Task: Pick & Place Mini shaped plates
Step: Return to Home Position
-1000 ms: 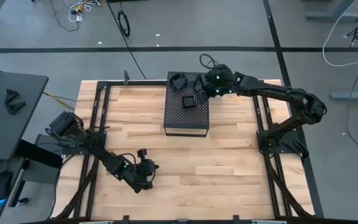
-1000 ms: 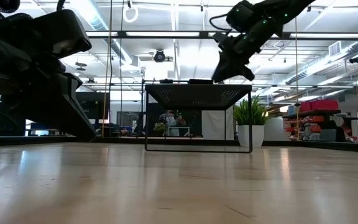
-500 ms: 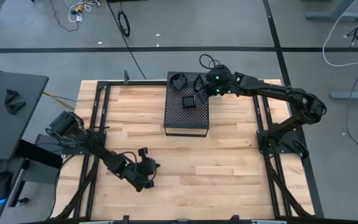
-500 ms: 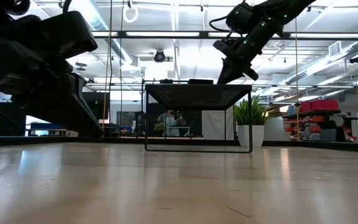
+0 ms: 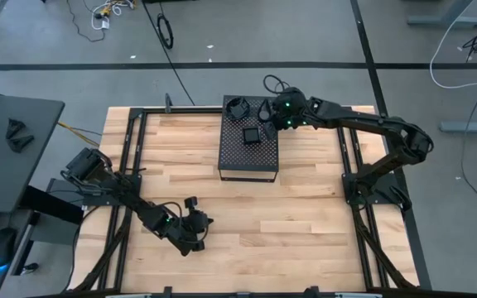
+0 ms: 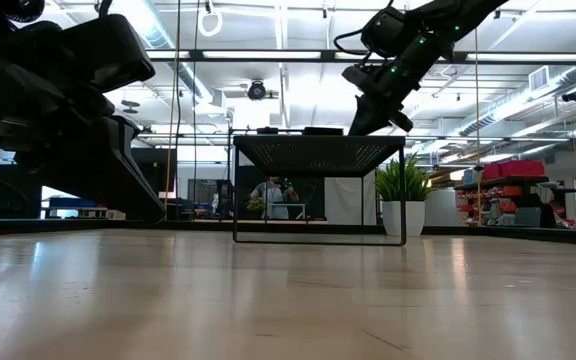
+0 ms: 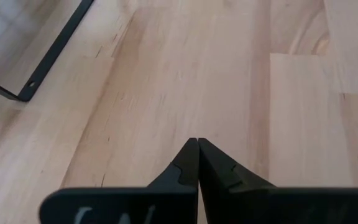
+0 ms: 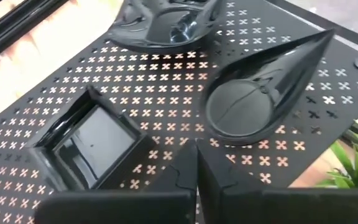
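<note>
The right end effector (image 8: 196, 163) hovered clenched and empty just above the far right corner of the perforated shelf (image 5: 249, 162), its tips close over the teardrop plate (image 8: 261, 98). As I judged it, the risk lay in how the arm left. If it pulled away low instead of lifting first, the closed fingers could clip the plate's pointed end and slide it off the edge — a glossy dish on painted metal would offer little grip. The square plates (image 8: 91, 142) sat stacked near the middle of the shelf top and the leaf-shaped plates (image 8: 165, 20) along its far edge to the left, each group apart from the others. A knock to either stack might shuffle the nested pieces. The plates were shiny black and shallow, with smooth rims that caught the light. The shelf top was matte black sheet punched with small cross-shaped holes, raised on thin legs above the pale wood-plank table (image 5: 305, 223). The left end effector (image 7: 197, 163) — clenched on nothing — hung low over the near left of the table, well apart from the shelf.
</note>
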Available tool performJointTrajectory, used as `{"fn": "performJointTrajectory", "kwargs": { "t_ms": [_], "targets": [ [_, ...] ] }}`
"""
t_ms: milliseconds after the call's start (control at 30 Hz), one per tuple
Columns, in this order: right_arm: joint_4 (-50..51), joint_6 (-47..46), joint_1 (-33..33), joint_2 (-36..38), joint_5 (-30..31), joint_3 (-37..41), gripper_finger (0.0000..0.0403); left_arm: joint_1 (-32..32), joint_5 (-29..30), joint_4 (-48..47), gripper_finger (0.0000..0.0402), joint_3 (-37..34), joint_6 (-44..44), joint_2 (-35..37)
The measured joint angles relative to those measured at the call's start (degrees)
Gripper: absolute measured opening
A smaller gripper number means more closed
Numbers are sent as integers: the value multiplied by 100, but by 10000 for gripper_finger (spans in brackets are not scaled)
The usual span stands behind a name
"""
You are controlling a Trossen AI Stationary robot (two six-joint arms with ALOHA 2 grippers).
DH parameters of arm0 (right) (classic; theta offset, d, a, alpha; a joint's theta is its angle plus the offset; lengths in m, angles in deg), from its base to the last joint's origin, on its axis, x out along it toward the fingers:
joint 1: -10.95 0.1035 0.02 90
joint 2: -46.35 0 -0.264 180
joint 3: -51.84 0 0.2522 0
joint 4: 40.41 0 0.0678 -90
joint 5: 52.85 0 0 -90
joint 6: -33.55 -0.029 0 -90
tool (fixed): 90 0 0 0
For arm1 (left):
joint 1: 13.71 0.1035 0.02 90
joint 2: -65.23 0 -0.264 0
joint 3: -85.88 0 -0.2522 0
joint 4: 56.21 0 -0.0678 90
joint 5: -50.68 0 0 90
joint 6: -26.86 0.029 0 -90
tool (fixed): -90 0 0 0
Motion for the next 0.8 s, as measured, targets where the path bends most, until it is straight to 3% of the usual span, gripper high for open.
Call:
{"fn": "performJointTrajectory", "kwargs": {
  "t_ms": [500,800],
  "targets": [
    [-284,119,52,1,398,0,6,0,-4,13,3,0,0,0],
    [-233,381,1252,971,507,0,4,0,-7,22,3,0,-131,0]
  ]
}}
